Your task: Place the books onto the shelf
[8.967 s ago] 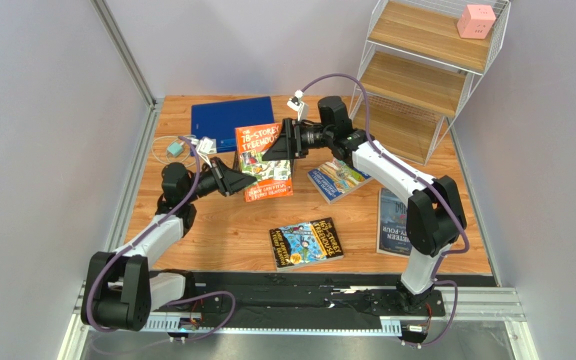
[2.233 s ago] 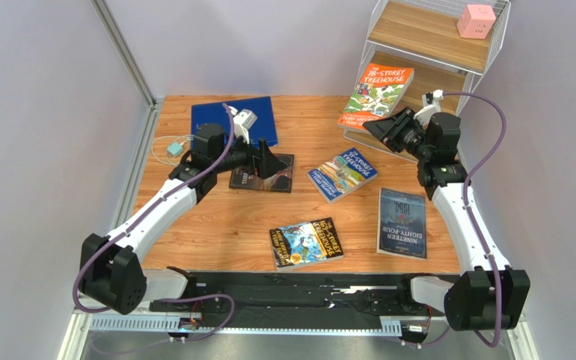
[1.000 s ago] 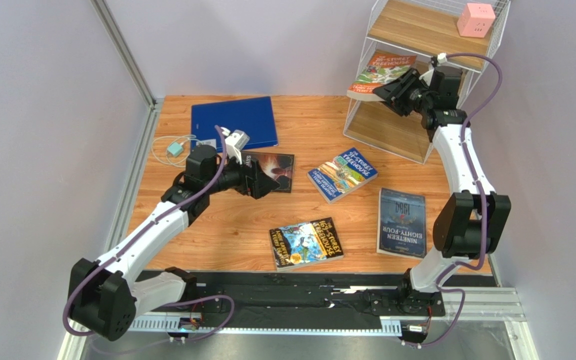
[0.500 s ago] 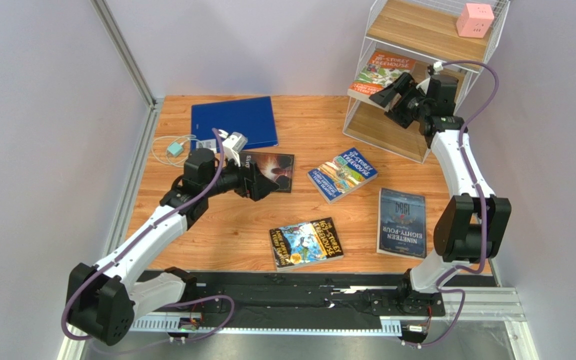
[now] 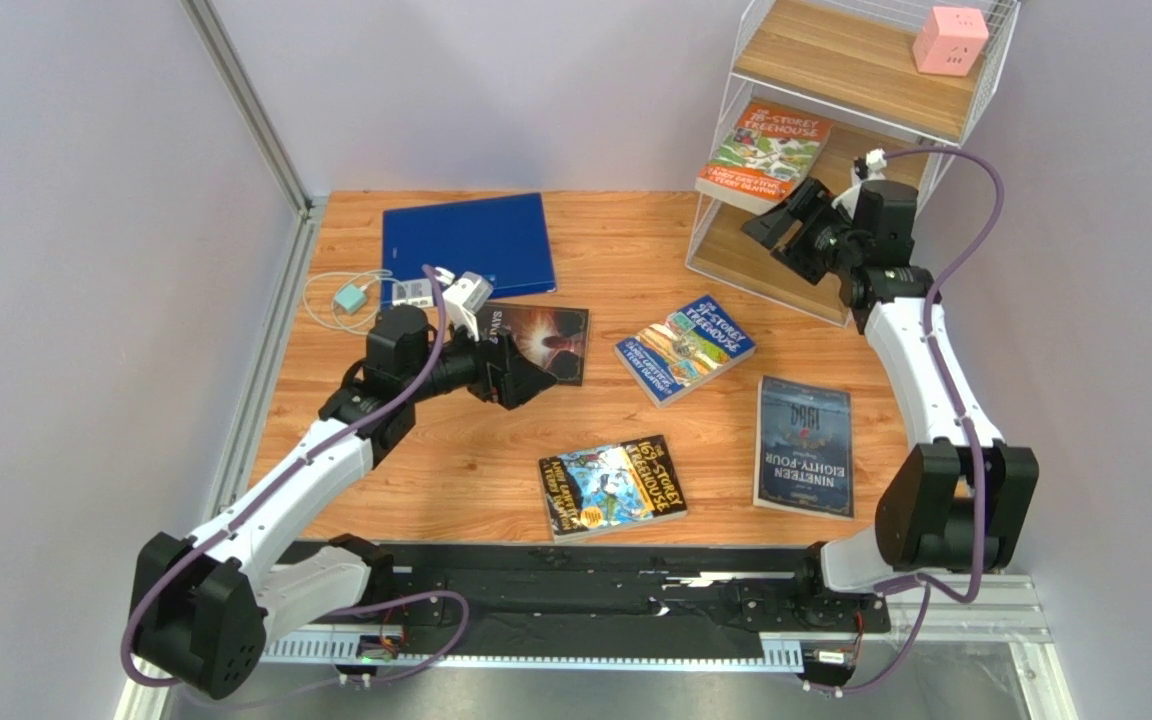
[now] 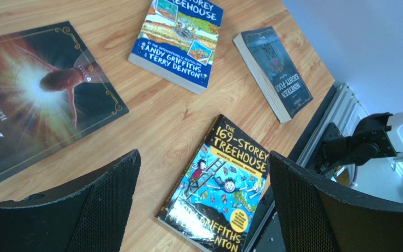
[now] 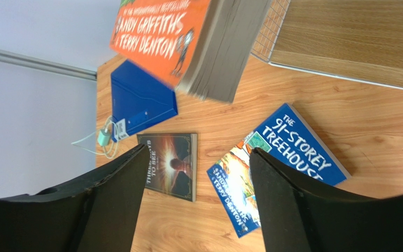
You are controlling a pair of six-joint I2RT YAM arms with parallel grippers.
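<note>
**Figure: One book on the shelf, four on the table, both grippers empty**

Top view, read left to right. At about 10 o'clock on the wooden table (image 5: 432, 465) lies a small teal plug (image 5: 348, 297) with a looped white cable. A plain blue binder (image 5: 470, 245) lies flat at 11 o'clock.

The left gripper (image 5: 530, 375) hangs at the 6 o'clock edge of the dark "Three Days to See" book (image 5: 549, 330). Its wrist view shows the jaws spread wide with nothing between them.

The dark-covered "169-Storey Treehouse" (image 5: 612, 483) lies face up near the table's 6 o'clock edge. The blue "91-Storey Treehouse" (image 5: 683, 348) lies near the centre, well apart from it. The navy "Nineteen Eighty-Four" (image 5: 805, 444) lies flat at roughly 4 o'clock.

The white wire shelf (image 5: 838, 60) stands at 1 o'clock. The orange "Treehouse" book (image 5: 764, 150) lies flat on its middle board. In the blurred right wrist view, one corner seems to jut past the board's front edge.

The right gripper (image 5: 767, 228) hovers at the orange book's 6 o'clock, clear of it. Its jaws are parted and hold nothing.

A pink cube (image 5: 952, 41) sits on the top board at the shelf's 2 o'clock corner.
</note>
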